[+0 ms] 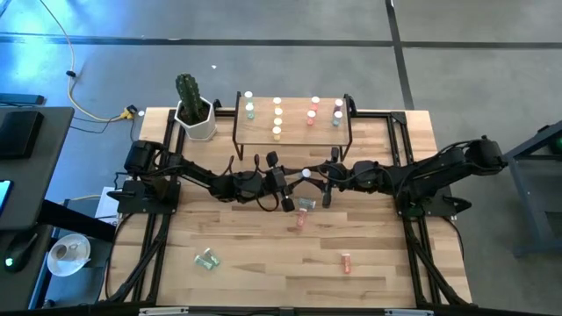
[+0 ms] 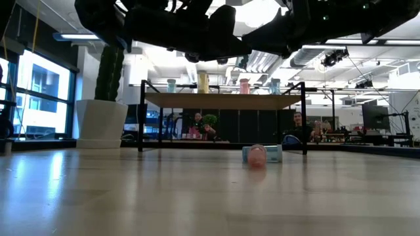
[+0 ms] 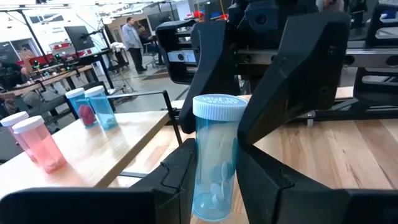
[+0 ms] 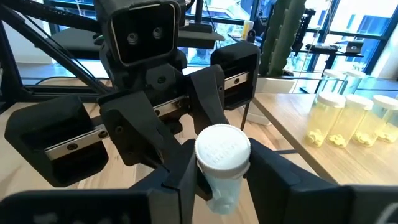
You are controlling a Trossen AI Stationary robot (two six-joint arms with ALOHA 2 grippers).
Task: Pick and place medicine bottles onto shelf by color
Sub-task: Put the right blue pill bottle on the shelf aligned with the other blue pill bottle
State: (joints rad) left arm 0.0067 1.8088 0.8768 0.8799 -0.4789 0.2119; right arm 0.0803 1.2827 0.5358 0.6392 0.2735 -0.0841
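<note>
My left tool (image 3: 217, 167) is clamped on the pale blue, see-through plastic medicine bottle with the white ribbed cap (image 3: 214, 149). It holds the bottle upright in the air above the light-wood counter (image 1: 263, 272), in front of the shelf. My right tool (image 4: 221, 177) meets it head-on, and its fingers (image 4: 180, 168) press on both sides of the same bottle just under the cap. As I judge it, this is a handover, and both tools have hold.

The risk sits right here. If my left tool lets go before the right one bites firmly, the smooth bottle could slip, fall and roll. If either arm pulls while both grip, the bottle may twist or pop out. The fingers are also crowded close enough to clash.

Below and nearer the counter's front lie loose bottles, among them a pink one (image 1: 346, 262) and a green one (image 1: 208, 259).

Farther off stands the pale wooden shelf on thin black legs (image 1: 294, 133), with bottles lined up by colour. The pale blue group (image 1: 338, 114) is at its right end, close to the edge. A careless set-down there could topple neighbours or push one over the side.
</note>
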